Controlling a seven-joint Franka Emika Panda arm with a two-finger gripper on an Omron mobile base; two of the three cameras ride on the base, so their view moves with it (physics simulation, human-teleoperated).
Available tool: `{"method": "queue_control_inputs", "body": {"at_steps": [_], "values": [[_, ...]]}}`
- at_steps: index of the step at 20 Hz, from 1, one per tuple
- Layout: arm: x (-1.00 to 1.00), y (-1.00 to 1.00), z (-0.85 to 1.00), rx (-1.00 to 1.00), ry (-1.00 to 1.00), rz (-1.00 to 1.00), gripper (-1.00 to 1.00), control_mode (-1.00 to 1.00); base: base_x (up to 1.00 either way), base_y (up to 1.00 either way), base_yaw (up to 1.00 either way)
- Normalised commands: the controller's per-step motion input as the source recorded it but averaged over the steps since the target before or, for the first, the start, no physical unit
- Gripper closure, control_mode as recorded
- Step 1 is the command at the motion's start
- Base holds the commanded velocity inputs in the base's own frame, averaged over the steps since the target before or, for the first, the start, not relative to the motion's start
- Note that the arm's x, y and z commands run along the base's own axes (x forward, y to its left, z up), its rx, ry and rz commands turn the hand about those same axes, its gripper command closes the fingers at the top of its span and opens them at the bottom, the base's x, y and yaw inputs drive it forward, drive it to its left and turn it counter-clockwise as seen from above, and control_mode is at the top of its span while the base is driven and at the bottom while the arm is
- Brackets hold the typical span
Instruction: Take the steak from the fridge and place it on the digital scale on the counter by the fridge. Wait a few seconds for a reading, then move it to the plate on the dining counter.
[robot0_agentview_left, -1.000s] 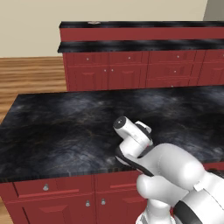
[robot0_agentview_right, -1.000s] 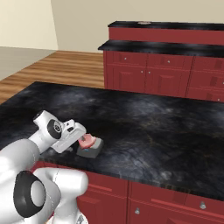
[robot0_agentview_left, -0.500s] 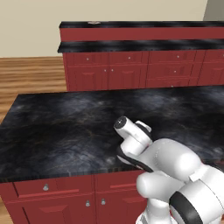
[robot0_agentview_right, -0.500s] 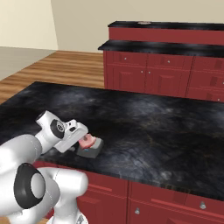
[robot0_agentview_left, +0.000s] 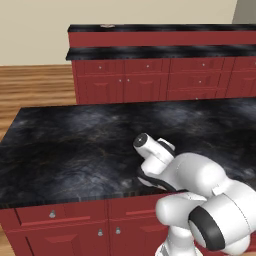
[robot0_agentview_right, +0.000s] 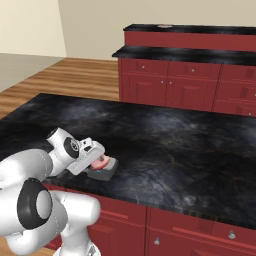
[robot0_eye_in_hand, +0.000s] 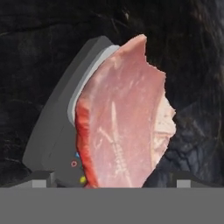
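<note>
1. The steak is lying flat on the digital scale, pinkish-red with a brighter red edge along one side and a pale, fatty patch on the other.
2. In the hand view the steak is covering most of the scale's light-grey top and is hanging past the scale's edge over the black marbled counter.
3. Small coloured dots are showing on the scale's darker base, just beside the red edge of the meat.
4. The gripper is hovering directly over the steak, its two small dark tips standing wide apart at the bottom of the hand view, one on either side of the meat, and gripping nothing.
5. In the right base view the gripper is pointing down at the near part of the counter, with the steak and the scale peeking out just past the hand, close to the counter's near edge.
6. In the left base view the white arm is bending low over the counter, and its body is hiding the scale and the meat.
7. Red cabinets with small knobs are sitting under the near counter.
8. Beyond a strip of wooden floor, the dining counter is running across the far side, stepped in two black levels.
9. A small round shape, too small to identify, is sitting on the upper level of the far counter.
</note>
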Motion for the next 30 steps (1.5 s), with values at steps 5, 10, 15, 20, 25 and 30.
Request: {"method": "queue_control_inputs", "body": {"at_steps": [5,10,15,20,25,30], "values": [[0.08,-0.10,-0.16,0.00,0.00,0.01,-1.00,-1.00,0.00,0.00,0.00],[0.13,-0.01,-0.07,0.00,0.00,0.05,-1.00,-1.00,0.00,0.00,0.00],[-0.01,0.00,0.00,0.00,0.00,0.02,1.00,-1.00,0.00,0.00,0.00],[-0.11,0.00,0.00,0.00,0.00,0.00,1.00,-1.00,0.00,0.00,0.00],[-0.41,0.06,0.37,0.02,-0.05,0.00,1.00,-1.00,0.00,0.00,0.00],[-0.57,0.22,0.96,0.15,-0.07,0.00,1.00,-1.00,0.00,0.00,0.00]]}}
